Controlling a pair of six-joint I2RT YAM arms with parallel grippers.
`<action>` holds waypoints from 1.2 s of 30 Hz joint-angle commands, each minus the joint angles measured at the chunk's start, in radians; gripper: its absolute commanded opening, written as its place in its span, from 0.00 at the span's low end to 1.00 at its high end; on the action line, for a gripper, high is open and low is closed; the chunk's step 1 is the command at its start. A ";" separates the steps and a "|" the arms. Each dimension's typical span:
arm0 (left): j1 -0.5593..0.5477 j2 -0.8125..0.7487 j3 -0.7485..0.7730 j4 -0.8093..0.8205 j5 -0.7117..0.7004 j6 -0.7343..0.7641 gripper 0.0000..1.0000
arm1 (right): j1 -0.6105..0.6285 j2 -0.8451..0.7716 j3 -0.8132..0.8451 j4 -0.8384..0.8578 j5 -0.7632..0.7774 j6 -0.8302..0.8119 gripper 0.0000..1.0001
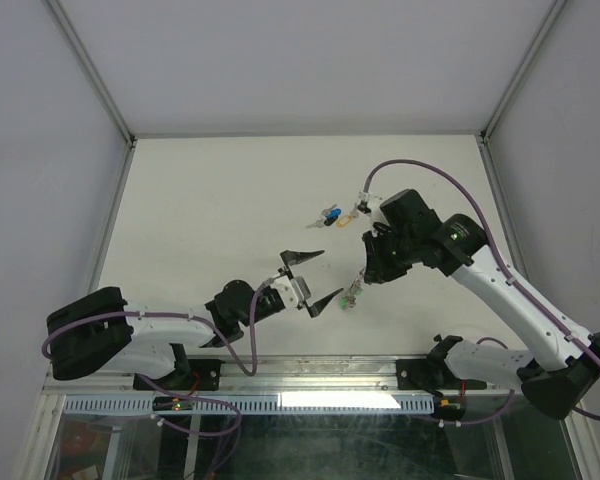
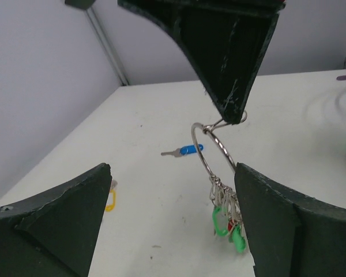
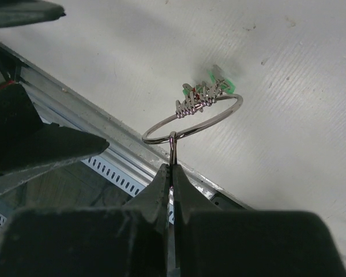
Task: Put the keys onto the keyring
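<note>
The keyring (image 3: 191, 118), a thin silver ring, hangs above the table with a bunch of green- and red-headed keys (image 2: 224, 222). My right gripper (image 3: 172, 168) is shut on a small metal loop of the keyring (image 1: 353, 296). My left gripper (image 1: 331, 273) is open just left of it. In the left wrist view the ring (image 2: 212, 147) hangs beside that gripper's right finger (image 2: 294, 231), which hides part of the bunch. The loose keys lie on the table beyond: blue-headed (image 1: 332, 214), yellow-headed (image 1: 358, 210) and a greyish one (image 1: 314, 222). The blue key (image 2: 187, 150) and yellow key (image 2: 110, 199) also show past the left gripper (image 2: 170, 228).
A metal rail (image 3: 121, 156) runs along the table's near edge, just below the hanging ring. White walls with metal corner posts (image 1: 95, 80) close in the table on three sides. The right arm's purple cable (image 1: 420, 170) loops over the far right of the table.
</note>
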 commanded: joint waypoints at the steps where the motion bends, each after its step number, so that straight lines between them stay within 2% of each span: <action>1: -0.046 0.005 0.044 0.154 0.033 0.098 0.85 | -0.004 -0.003 0.059 -0.018 -0.038 0.021 0.00; 8: -0.087 0.036 0.047 0.159 0.062 0.109 0.80 | -0.003 0.009 0.089 -0.036 -0.066 0.031 0.00; 17: -0.105 0.177 0.095 0.206 0.012 0.210 0.73 | -0.003 0.009 0.101 -0.048 -0.115 0.039 0.00; 26: -0.107 0.239 0.140 0.236 0.028 0.283 0.68 | -0.003 0.016 0.096 -0.051 -0.147 0.034 0.00; 32: -0.111 0.275 0.174 0.195 0.043 0.364 0.55 | -0.004 0.018 0.091 -0.054 -0.158 0.029 0.00; 36: -0.118 0.285 0.181 0.174 0.045 0.415 0.51 | -0.003 0.017 0.091 -0.059 -0.156 0.028 0.00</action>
